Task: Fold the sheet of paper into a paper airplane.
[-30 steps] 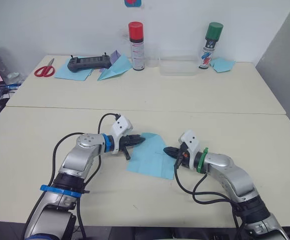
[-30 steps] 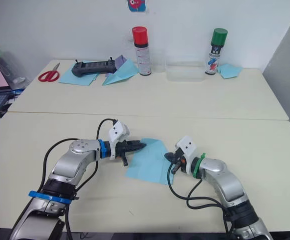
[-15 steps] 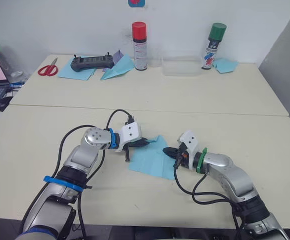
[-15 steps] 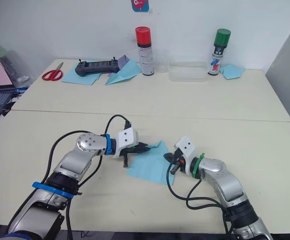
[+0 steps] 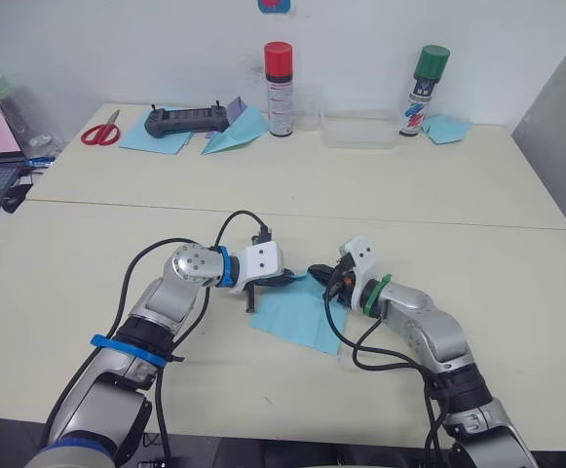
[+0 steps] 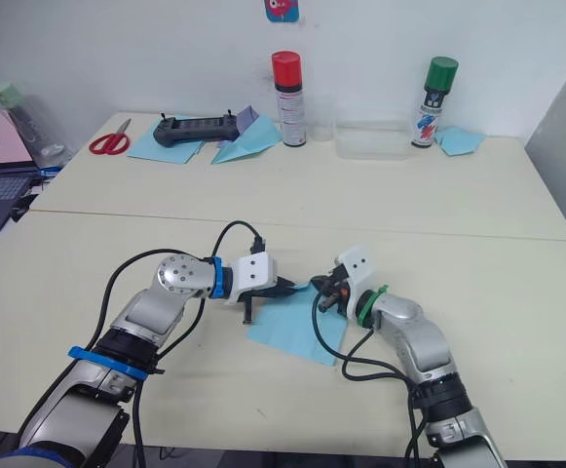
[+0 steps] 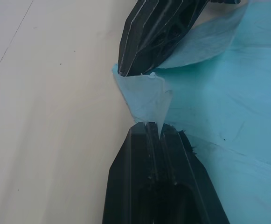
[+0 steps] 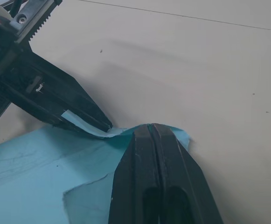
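Early stage: sheet of paper (image 5: pixel 297 310) mostly flat at desk (image 5: pixel 477 253) centre, creased, no airplane shape yet. Left gripper (image 5: pixel 299 280) and right gripper (image 5: pixel 320 273) both pinch its 12 o'clock corner, lifted. Nearly all folds remain.

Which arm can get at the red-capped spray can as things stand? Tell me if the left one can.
Probably not. The left gripper is shut on the sheet of paper near the middle of the table, and the red-capped spray can stands far off at the back near the wall. Nothing blocks the path; distance and the held paper do.
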Controlling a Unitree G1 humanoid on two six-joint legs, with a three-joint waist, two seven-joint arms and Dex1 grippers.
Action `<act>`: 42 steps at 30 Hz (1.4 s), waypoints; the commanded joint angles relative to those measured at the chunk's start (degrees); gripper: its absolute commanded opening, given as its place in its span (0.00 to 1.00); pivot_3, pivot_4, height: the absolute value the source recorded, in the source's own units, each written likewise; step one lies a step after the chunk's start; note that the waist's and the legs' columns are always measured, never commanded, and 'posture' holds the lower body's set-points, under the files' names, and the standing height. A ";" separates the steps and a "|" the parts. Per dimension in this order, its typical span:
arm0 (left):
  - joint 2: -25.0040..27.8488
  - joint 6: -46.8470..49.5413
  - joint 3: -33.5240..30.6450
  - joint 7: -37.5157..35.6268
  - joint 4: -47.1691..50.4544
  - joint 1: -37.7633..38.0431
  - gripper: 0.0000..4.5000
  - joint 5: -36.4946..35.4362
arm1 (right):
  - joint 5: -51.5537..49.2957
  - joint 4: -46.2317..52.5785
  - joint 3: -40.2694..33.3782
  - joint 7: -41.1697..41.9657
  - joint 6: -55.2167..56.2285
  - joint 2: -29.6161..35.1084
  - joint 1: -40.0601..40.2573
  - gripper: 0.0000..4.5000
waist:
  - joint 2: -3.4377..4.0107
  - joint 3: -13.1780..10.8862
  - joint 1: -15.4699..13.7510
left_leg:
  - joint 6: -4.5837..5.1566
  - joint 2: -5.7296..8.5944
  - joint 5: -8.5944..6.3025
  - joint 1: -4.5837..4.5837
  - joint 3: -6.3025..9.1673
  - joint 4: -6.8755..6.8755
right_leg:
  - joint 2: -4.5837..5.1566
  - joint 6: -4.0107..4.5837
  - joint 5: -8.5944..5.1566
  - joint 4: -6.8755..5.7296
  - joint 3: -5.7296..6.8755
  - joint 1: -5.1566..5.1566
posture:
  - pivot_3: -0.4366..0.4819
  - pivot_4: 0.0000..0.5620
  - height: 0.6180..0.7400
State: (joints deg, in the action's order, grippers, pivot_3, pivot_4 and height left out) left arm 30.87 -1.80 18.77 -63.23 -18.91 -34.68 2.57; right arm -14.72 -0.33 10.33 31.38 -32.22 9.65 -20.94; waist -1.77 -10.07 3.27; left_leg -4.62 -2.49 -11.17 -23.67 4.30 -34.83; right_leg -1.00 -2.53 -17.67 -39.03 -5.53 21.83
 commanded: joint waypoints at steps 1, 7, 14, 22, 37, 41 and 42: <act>-0.02 0.58 1.03 -0.31 -0.22 1.19 0.00 1.15 | -0.09 -0.02 -0.42 -0.23 1.68 -1.02 -1.75 0.00 | 0.01 0.00 0.01 | 0.00 0.00 0.00 0.00 0.00 0.00 | 0.00 0.00 0.00 0.00 0.00 0.00 | 0.48 0.27 1.00; 0.16 1.06 0.90 -0.11 0.56 1.68 0.00 1.24 | -0.28 -1.16 -1.58 -0.41 2.54 -1.02 -2.71 0.00 | 0.02 -0.01 0.01 | 0.00 -0.01 0.00 0.00 0.01 -0.01 | 0.00 0.00 0.00 -0.02 0.01 0.00 | 0.48 0.27 1.00; 0.41 1.42 0.80 -0.23 1.19 2.11 0.00 1.37 | -0.48 0.15 -2.60 -1.07 2.20 0.33 -1.43 0.00 | 0.02 -0.01 0.01 | 0.00 -0.01 0.00 0.00 0.01 0.00 | -0.01 0.00 0.00 -0.02 0.01 0.01 | 0.48 0.27 1.00; 0.14 0.68 1.12 -0.63 0.13 1.15 0.00 1.87 | -2.35 2.06 -3.69 -1.65 1.36 -1.42 -2.01 0.00 | 0.02 -0.01 0.00 | 0.00 -0.01 0.00 0.00 0.01 0.00 | -0.01 0.00 0.00 -0.03 0.01 0.01 | 0.48 0.27 1.00; 1.46 -5.16 0.99 -1.69 1.23 1.22 0.00 2.31 | 3.88 -2.14 2.69 -2.00 -1.73 0.63 -1.28 0.00 | 0.04 0.00 -0.01 | 0.00 -0.02 0.00 0.01 0.02 -0.02 | -0.02 0.01 0.01 -0.06 0.02 0.00 | 0.48 0.27 1.00; 2.50 -2.05 -0.36 -6.14 4.92 0.87 0.23 -1.47 | 3.64 -1.84 2.86 -1.67 -2.01 0.91 -0.86 0.00 | 0.04 0.00 0.01 | 0.00 -0.02 0.00 -0.01 0.02 -0.01 | -0.02 0.01 0.01 -0.05 0.03 0.01 | 0.48 0.27 1.00; 3.43 0.45 -1.36 -7.62 6.64 0.68 0.29 -3.11 | 3.55 -1.73 2.97 -1.51 -2.07 0.98 -0.74 0.00 | 0.05 -0.01 0.02 | 0.00 -0.02 0.00 -0.01 0.02 -0.01 | -0.02 0.01 0.01 -0.05 0.03 0.01 | 0.48 0.27 1.00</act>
State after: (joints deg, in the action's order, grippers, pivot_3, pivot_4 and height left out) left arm 32.98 -3.73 18.88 -68.40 -15.90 -33.80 2.21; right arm -11.99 -1.88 13.12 29.93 -33.03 9.76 -22.96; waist -1.72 -10.07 3.29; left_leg -4.62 -2.50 -11.17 -23.68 4.32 -34.84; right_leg -1.01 -2.52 -17.66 -39.08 -5.51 21.84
